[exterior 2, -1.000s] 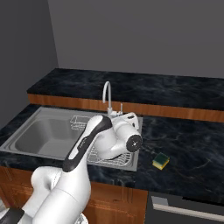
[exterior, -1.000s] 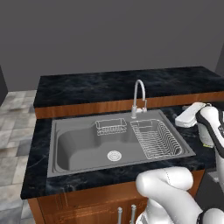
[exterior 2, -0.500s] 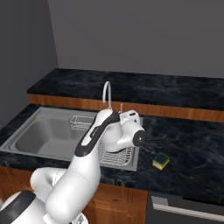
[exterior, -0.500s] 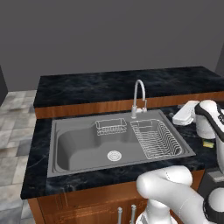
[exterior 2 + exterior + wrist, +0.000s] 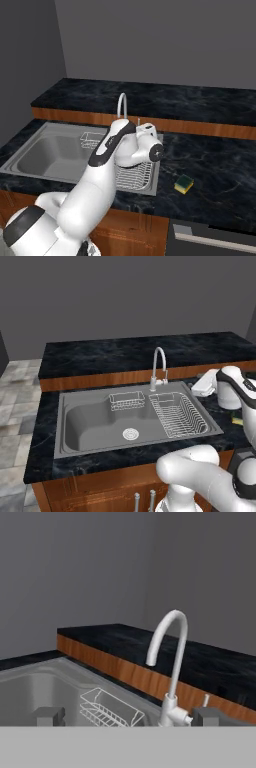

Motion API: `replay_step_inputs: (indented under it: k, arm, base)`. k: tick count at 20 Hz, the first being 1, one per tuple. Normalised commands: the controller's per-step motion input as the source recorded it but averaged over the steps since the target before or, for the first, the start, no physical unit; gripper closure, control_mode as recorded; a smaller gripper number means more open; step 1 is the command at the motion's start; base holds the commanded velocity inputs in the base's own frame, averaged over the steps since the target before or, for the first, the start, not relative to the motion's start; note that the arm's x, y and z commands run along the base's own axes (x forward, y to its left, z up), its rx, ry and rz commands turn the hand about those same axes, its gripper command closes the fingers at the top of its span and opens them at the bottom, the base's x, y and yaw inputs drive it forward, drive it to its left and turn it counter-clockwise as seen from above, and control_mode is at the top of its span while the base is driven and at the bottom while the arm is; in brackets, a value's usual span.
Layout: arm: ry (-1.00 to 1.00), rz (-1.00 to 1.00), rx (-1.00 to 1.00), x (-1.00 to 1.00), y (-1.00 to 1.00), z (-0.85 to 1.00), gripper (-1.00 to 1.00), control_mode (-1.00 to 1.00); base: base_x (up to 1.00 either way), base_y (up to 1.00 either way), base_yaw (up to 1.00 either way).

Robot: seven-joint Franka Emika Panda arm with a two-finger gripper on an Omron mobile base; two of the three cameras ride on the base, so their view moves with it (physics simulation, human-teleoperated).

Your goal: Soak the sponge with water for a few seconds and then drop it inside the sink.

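One sponge (image 5: 184, 183) lies on the counter (image 5: 220, 170), well apart from the wide-open, empty claw (image 5: 128, 716). One sink (image 5: 90, 423), one tap (image 5: 170, 662) ahead of it.

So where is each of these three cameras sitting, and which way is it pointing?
Left base view: behind the arm to its left, looking forward and down at the sink, faucet and dish rack; the white arm rises at lower right.
Right base view: behind to its right, looking at the same sink, with the sponge on the counter; the arm rises from lower left.
Hand view: on the hand, level toward the faucet and wire basket; the open end effector shows at the bottom.
All share the faucet.
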Motion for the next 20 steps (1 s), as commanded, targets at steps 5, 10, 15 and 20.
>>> replay_step_inputs:
  k: [5,10,15,20]
  arm:
    - [0.00,0.00,0.00,0.11,0.07,-0.14,-1.00,-1.00]
    - [0.00,0.00,0.00,0.16,0.08,-0.13,-1.00,-1.00]
    - [0.00,-0.01,0.00,0.23,0.07,-0.04,-1.00,-1.00]
    - [0.00,-0.01,0.00,0.30,0.01,-0.02,-1.00,-1.00]
  base:
    - [0.00,0.00,0.00]
    - [0.00,0.00,0.00]
    - [0.00,0.00,0.00]
    - [0.00,0.00,0.00]
